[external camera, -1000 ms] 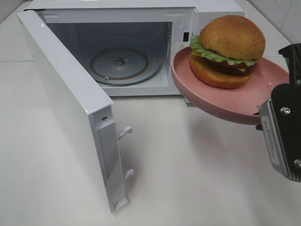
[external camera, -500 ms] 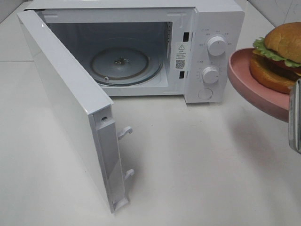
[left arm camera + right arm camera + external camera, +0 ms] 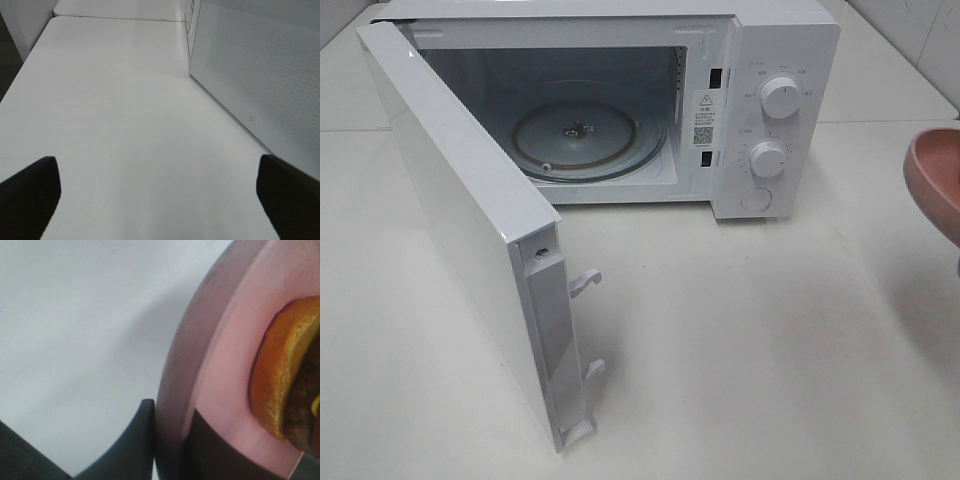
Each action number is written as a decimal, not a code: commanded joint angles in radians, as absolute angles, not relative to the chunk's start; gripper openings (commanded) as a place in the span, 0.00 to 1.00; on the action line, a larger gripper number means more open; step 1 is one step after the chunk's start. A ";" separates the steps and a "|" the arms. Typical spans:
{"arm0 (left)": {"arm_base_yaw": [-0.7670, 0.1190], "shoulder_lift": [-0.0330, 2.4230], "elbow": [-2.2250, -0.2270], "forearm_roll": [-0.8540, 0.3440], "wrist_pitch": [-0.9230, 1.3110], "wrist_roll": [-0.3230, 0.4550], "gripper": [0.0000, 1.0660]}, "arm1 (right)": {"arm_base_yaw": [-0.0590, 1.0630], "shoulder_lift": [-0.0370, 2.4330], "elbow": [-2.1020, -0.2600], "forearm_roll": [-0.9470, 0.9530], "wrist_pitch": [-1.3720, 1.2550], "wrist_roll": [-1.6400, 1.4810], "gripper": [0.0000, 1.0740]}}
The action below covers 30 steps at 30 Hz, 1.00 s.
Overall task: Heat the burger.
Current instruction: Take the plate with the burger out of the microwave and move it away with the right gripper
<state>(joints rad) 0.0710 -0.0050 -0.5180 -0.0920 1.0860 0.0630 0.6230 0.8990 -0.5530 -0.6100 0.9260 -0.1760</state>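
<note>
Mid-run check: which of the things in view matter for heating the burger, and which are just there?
Part of the job:
- burger, on the pink plate
- right gripper, shut on the plate's rim
- microwave, door open, turntable bare

Just there:
- left gripper, open over the white table, holding nothing

- I see a white microwave [image 3: 775, 60] with its white door [image 3: 460, 220] swung open; the door's outer face in my left wrist view carries a fine grey dot mesh.
- The turntable [image 3: 575, 135] inside is clear, greyish glass against a pale grey cavity.
- Both dials [image 3: 780, 97] are white, with tiny grey markings around them.
- The table [image 3: 750, 340] is plain off-white.
- The plate [image 3: 220, 365] is pink, its underside a duskier pink.
- The burger [image 3: 275, 385] has a golden-brown bun and dark brown filling.
- The fingers [image 3: 135, 445] of my right gripper [image 3: 167, 440] are black, as are my left gripper's fingers [image 3: 30, 190].
</note>
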 commanded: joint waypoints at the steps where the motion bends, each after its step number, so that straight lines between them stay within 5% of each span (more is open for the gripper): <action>1: 0.076 -0.011 -0.518 -0.094 1.070 0.057 0.96 | 0.620 0.888 -0.562 -0.680 0.939 -0.102 0.00; 30: 0.076 -0.011 -0.518 -0.094 1.070 0.057 0.96 | 0.620 1.329 -0.562 -0.832 1.009 0.721 0.00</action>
